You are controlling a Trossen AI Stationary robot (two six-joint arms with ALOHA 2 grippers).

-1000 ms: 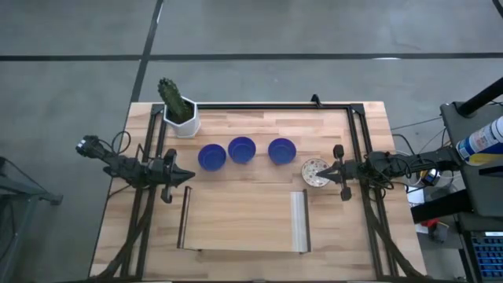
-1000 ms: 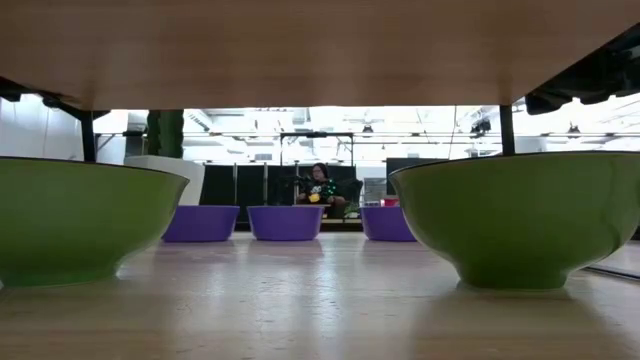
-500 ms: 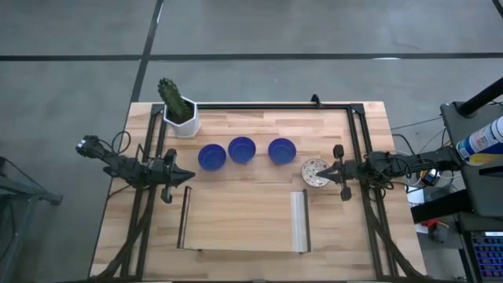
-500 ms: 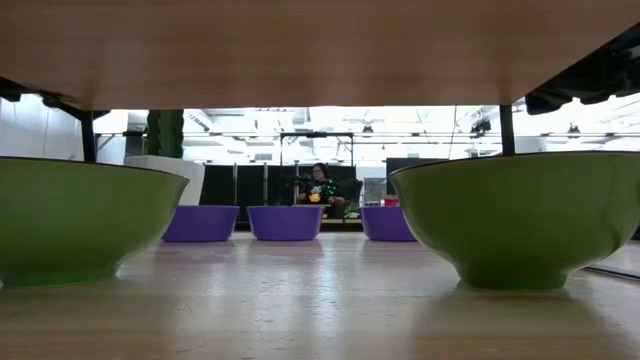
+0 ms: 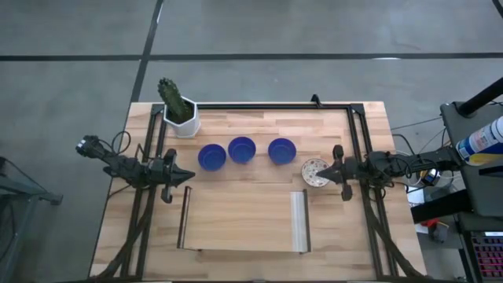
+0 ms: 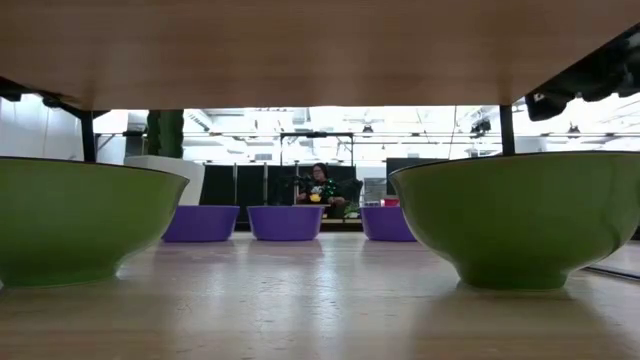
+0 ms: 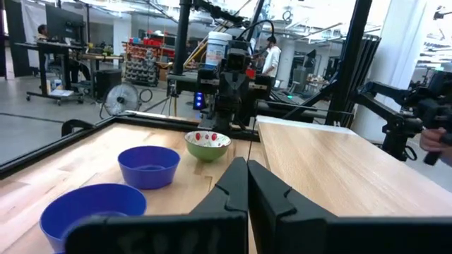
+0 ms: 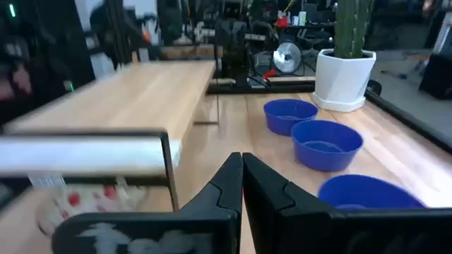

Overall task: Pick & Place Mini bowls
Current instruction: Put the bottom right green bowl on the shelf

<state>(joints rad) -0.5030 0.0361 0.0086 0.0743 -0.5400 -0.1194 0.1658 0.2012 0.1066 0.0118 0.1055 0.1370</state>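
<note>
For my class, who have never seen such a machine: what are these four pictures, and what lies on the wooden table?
Two dark robot arms stand at a wooden table. One picture looks straight down, one looks level along the tabletop, and two come from cameras on the arms' wrists. The left tool and the right tool are both shut and hold nothing. On the table lie three glossy blue mini bowls, a white red-speckled mini bowl beside the right tool, and a cactus in a white hexagonal pot at a far corner. The level view shows two green bowls up close.

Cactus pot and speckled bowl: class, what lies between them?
In the high view, three blue bowls sit in a row between the cactus pot and the speckled bowl.
</note>
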